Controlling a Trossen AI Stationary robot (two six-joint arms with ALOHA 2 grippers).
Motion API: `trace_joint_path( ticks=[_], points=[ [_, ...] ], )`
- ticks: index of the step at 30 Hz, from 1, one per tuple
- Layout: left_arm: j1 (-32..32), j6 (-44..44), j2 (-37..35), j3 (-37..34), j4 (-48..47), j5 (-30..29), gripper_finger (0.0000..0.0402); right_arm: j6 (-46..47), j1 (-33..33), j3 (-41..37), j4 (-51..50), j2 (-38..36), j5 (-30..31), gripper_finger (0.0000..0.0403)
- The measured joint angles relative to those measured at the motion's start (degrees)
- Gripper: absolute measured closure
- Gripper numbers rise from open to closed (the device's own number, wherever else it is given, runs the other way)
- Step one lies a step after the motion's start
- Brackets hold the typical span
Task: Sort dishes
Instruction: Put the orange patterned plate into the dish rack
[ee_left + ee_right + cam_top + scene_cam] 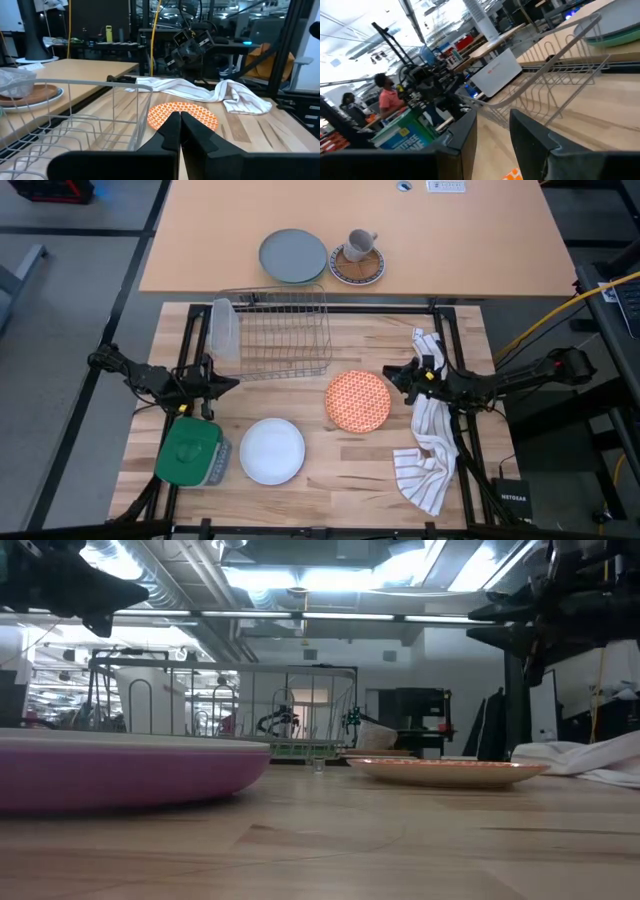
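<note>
The orange-red patterned plate (358, 401) lies flat on the wooden table, right of centre; it also shows in the left wrist view (183, 114) and the low view (445, 771). The white plate (272, 450) lies flat at the near left. A plate with a purple side (120, 775) shows close in the low view; I cannot tell whether it is the white one. My left gripper (228, 385) is shut and empty, raised near the rack's near left corner (180, 125). My right gripper (392, 374) is open and empty, raised beside the orange plate's far right rim (492, 140).
A wire dish rack (280, 335) stands at the table's far middle, with a clear plastic tub (224, 328) at its left. A green box (190, 452) sits at the near left and a striped towel (430, 430) at the right. On the far table are a grey-blue plate (293, 256) and a saucer with a cup (357, 262).
</note>
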Motion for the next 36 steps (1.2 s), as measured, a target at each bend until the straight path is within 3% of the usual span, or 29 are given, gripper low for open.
trace_joint_path(
  ticks=[11, 19, 25, 30, 36],
  points=[
    [0.0, 1.71, 0.0, 0.02, -0.02, 0.01, 0.04, -2.69, 0.01, 0.0, -0.1, 0.02, 1.67, 0.0273],
    [0.0, 2.06, 0.0, 0.04, -0.06, 0.02, 0.04, -3.6, 0.01, 0.0, -0.6, 0.02, 3.64, 0.0191],
    [0.0, 2.48, 0.0, 0.11, -0.06, 0.02, 0.04, -3.55, 0.01, 0.08, -4.64, 0.02, -1.85, 0.0148],
    [0.0, 2.36, 0.0, 0.11, -0.07, 0.01, 0.04, -2.89, 0.01, 5.35, -16.62, 0.04, -2.46, 0.0148],
    [0.0, 2.36, 0.0, 0.11, -0.09, 0.0, 0.04, -0.55, 0.01, 18.67, -41.07, 1.79, -3.0, 0.0152]
  ],
)
